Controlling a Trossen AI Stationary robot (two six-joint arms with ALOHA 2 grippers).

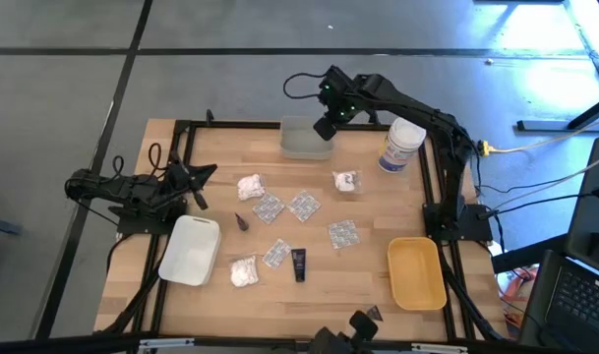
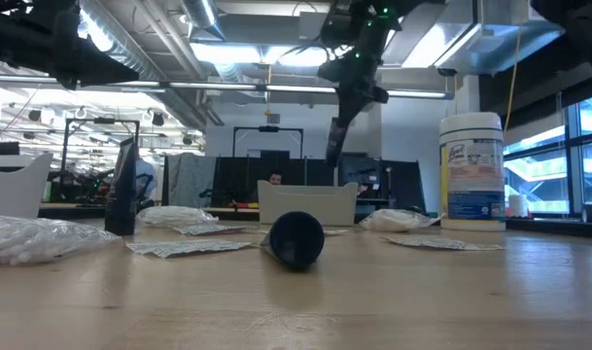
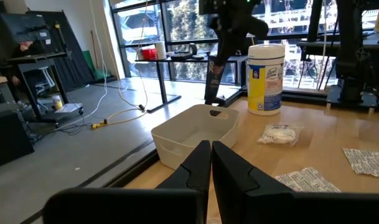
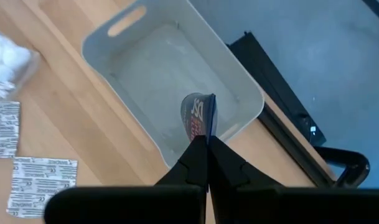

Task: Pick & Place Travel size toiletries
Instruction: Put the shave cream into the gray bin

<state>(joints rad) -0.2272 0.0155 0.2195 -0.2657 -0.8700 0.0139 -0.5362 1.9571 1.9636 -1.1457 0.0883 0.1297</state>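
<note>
Table (image 1: 309, 280) of pale wood carries everything, and the largest things on it are three trays: a yellow tray (image 1: 417, 272) well away from the right gripper (image 1: 324, 128), a white tray (image 1: 190, 250) just beside the left gripper (image 1: 203, 193), and a grey tray (image 4: 170, 81) directly beneath the right gripper. Next in size is a tall white jar (image 1: 401, 145) with a blue label, standing upright near the right gripper, off to one side of the grey tray. The right gripper hangs above the grey tray with its fingers pressed together on the end of a small dark tube (image 4: 198, 116), a flat soft tube with red and white print on its face (the lettering is too small to read), which dangles from the fingertips over the tray's bare floor. The left gripper rests at the table's left edge, its fingers pressed together on nothing. Between the two grippers the other toiletries lie spread over the wood: three lumpy white bundles (image 1: 250, 186), four silvery square blister packets (image 1: 304, 206), a second dark tube (image 1: 299, 264) lying flat, and a third dark tube standing upright near the white tray.
</note>
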